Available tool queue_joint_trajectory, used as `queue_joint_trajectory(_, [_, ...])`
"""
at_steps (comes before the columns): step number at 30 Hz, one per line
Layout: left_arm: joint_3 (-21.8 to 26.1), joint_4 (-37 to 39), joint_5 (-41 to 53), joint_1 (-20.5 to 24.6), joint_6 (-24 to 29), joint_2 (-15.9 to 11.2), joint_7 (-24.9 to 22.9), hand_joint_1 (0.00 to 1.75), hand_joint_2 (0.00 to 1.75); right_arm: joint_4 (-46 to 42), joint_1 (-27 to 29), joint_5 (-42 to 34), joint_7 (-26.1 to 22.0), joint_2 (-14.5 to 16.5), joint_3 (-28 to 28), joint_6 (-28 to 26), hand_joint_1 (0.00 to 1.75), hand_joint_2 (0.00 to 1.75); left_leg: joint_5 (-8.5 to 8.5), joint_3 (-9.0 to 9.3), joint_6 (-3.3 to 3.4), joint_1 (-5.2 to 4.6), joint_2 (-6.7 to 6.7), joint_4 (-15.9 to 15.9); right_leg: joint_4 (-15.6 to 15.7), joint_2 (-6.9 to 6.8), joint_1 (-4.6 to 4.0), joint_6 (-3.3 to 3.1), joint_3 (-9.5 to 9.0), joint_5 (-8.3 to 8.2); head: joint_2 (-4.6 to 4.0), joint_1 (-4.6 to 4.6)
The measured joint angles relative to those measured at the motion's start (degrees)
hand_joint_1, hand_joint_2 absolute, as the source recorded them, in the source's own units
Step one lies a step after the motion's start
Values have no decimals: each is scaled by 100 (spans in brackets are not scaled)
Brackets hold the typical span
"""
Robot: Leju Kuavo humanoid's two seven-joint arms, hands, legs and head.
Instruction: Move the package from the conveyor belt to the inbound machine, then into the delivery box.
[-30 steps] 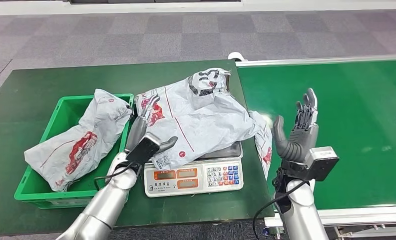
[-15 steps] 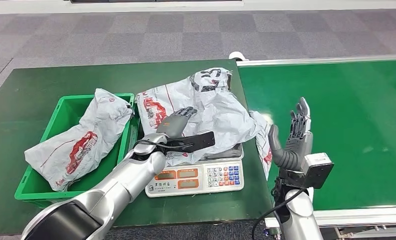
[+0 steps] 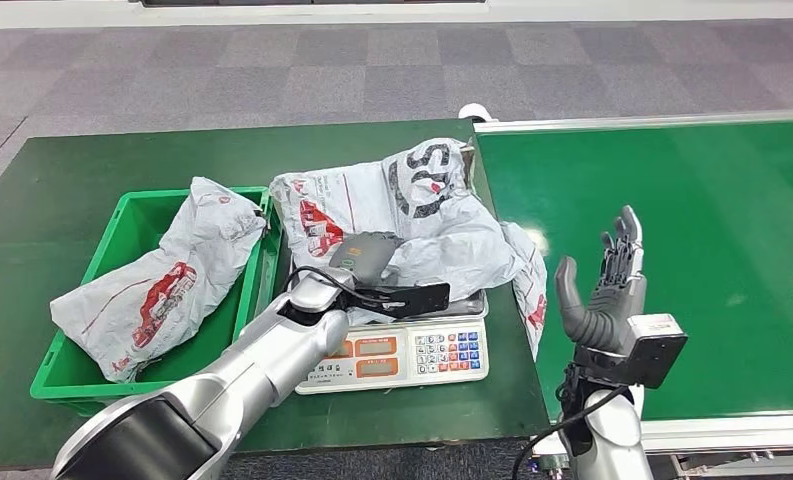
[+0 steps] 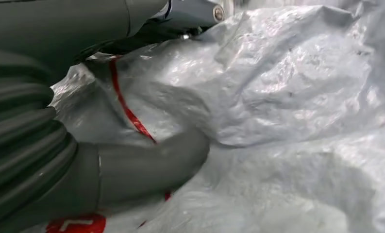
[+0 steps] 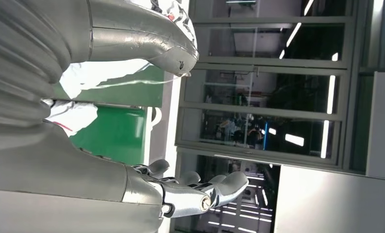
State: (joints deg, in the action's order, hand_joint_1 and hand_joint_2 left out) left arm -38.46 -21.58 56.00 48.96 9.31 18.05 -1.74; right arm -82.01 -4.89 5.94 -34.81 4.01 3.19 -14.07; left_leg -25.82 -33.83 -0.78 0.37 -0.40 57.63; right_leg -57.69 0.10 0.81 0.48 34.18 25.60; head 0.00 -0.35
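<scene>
Since a second ago the left hand (image 3: 364, 256) has swung from the package's near edge onto its middle, fingers now pressing into the grey wrap; whether it truly grips cannot be told. The package (image 3: 402, 215) lies under that hand on the scale (image 3: 397, 355), so transfer to the green box (image 3: 122, 230) appears next. The right hand (image 3: 607, 290) hovers open, empty, beside it over the belt (image 3: 692, 230). Count: three packages, one already boxed (image 3: 152, 285); one scale; one box.
</scene>
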Motion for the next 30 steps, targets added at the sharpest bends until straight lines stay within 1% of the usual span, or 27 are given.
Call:
queue_joint_trajectory(3, [24,-74,-14,-78,697,-39,308,175,175,-18,29,18,6,20,-29,51,0,175,0,-2,0,0,0,0,0,0,0,0,2,0,0,0])
queue_joint_trajectory(8, [101,-268,9,-225,1616,-120,765,175,175,-43,90,29,11,46,-55,78,0,175,-1,-7,0,0,0,-1,0,0,0,0,7,1,0,0])
queue_joint_trajectory(11, [207,-508,-42,-383,2469,-156,1311,175,175,-43,98,27,8,55,-56,84,0,175,-1,-10,1,0,0,-1,0,0,0,0,9,1,0,0])
queue_joint_trajectory(13, [363,-798,-19,-544,2907,-184,1716,175,175,-43,97,9,-3,60,-56,84,0,175,-2,-10,2,0,1,0,0,1,0,0,9,1,0,-1])
queue_joint_trajectory(16, [766,-1393,276,-845,3069,-203,2274,175,175,-43,96,-35,-20,61,-56,74,0,175,-3,-11,3,0,2,0,0,2,0,0,11,1,0,-1])
queue_joint_trajectory(18, [1166,-1858,550,-1085,3086,-173,2868,175,175,-42,96,-77,-35,61,-56,49,0,175,-3,-13,3,-1,4,0,0,3,0,0,14,1,0,-1])
queue_joint_trajectory(19, [1303,-2000,627,-1157,3092,-157,3073,175,175,-41,96,-90,-39,61,-56,40,0,175,-3,-14,3,-1,4,0,0,3,0,0,15,1,0,0])
queue_joint_trajectory(21, [1431,-2112,685,-1211,3094,-136,3257,175,175,-40,96,-101,-45,60,-56,33,0,175,-3,-14,3,0,4,0,0,3,0,0,16,1,0,1])
queue_joint_trajectory(23, [2117,-2856,647,-1530,3095,-37,3734,175,175,-37,110,-142,-87,60,-56,5,0,175,-4,-15,2,0,8,-1,0,7,-1,0,19,1,0,0])
queue_joint_trajectory(25, [2865,-3882,491,-1961,3095,43,4150,175,175,-34,158,-180,-136,61,-56,-29,0,175,-6,-16,1,0,11,-2,0,11,-3,-1,21,2,0,-1])
queue_joint_trajectory(30, [3352,-5313,185,-2511,3095,-73,4173,175,175,-34,276,-207,-200,58,-56,-55,0,175,-6,-18,0,1,10,-5,0,10,-9,-5,22,4,0,-2])
